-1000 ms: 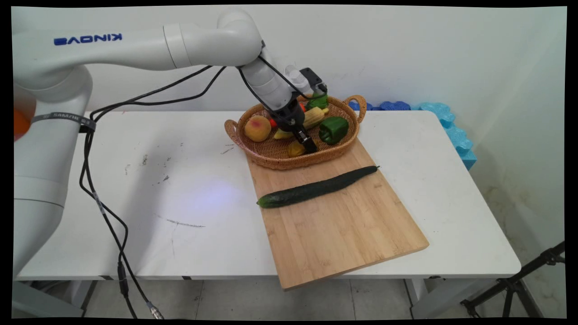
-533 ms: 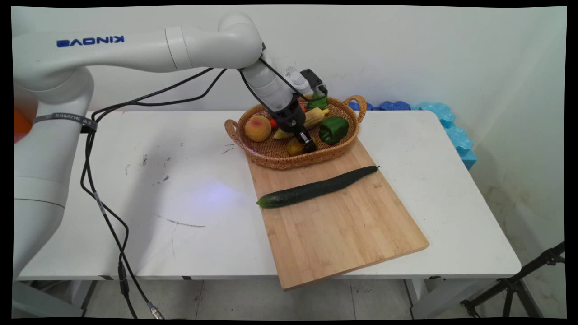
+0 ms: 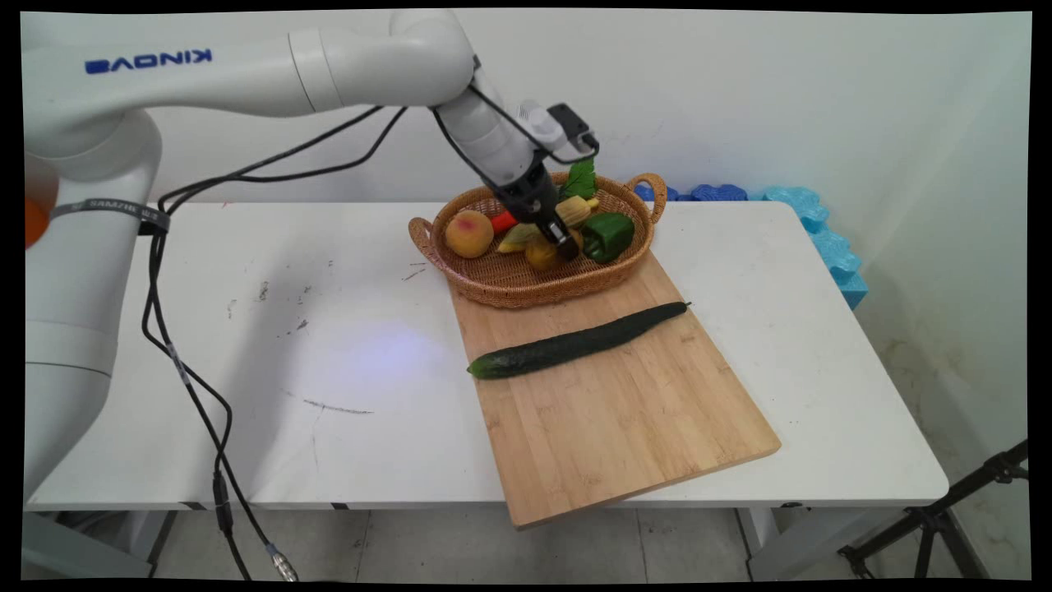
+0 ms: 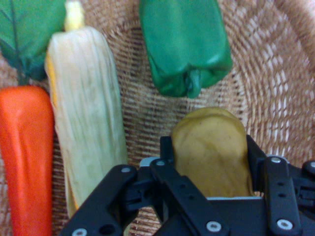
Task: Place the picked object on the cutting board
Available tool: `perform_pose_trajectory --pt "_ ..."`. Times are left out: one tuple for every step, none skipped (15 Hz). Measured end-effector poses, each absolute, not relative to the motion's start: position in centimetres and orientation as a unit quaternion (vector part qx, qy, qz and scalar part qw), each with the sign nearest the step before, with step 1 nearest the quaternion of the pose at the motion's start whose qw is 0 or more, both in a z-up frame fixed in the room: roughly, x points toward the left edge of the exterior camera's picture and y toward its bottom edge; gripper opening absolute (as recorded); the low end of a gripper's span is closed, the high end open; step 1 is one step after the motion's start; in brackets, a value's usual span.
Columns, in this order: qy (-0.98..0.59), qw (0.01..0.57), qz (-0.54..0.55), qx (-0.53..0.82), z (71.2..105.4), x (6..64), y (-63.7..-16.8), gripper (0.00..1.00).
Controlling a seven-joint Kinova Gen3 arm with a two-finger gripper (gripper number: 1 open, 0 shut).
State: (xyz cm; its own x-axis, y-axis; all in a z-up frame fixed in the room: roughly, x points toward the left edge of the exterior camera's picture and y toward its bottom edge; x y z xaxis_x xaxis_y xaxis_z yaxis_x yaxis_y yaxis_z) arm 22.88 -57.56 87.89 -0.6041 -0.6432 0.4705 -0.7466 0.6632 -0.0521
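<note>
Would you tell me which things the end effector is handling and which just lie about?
In hand: end effector, shut on yellow-brown rounded vegetable.
Lying about: green bell pepper, pale corn cob, orange carrot, long dark cucumber, woven wicker basket, wooden board.

Tool (image 3: 565, 247) over wicker basket (image 3: 493, 284), clamped on a yellowish potato-like piece (image 3: 542, 255) lifted clear of the basket floor. In basket: peach (image 3: 468, 233) left, green pepper (image 3: 609, 235) right, corn (image 3: 575, 211), carrot (image 3: 503, 220), leafy green (image 3: 582, 178) behind. Basket's near edge sits on wooden cutting board (image 3: 608, 411); cucumber (image 3: 575, 341) lies diagonally across board. White table (image 3: 288, 329) under all.
</note>
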Motion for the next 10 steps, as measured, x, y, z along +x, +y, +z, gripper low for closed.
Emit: perform_pose_trajectory --pt "-0.885 0.213 0.124 0.394 88.4 22.8 -57.5 0.0" --pt "-0.882 0.217 0.126 0.398 89.3 22.6 -57.4 0.0" --pt "-0.878 0.223 0.127 0.404 90.4 22.3 -57.2 0.0" --pt "-0.874 0.23 0.127 0.408 91.6 21.8 -57.0 0.0" --pt "-0.87 0.238 0.127 0.412 92.8 21.3 -56.9 0.0" --pt "-0.868 0.242 0.126 0.414 93.5 20.9 -56.7 0.0" --pt "-0.865 0.25 0.125 0.417 94.5 20.4 -56.6 0.0" --pt "-0.861 0.258 0.124 0.42 95.7 19.7 -56.3 0.0" --pt "-0.858 0.266 0.121 0.422 96.9 18.9 -56.0 0.0" --pt "-0.855 0.274 0.117 0.425 97.7 18.1 -55.7 0.0"
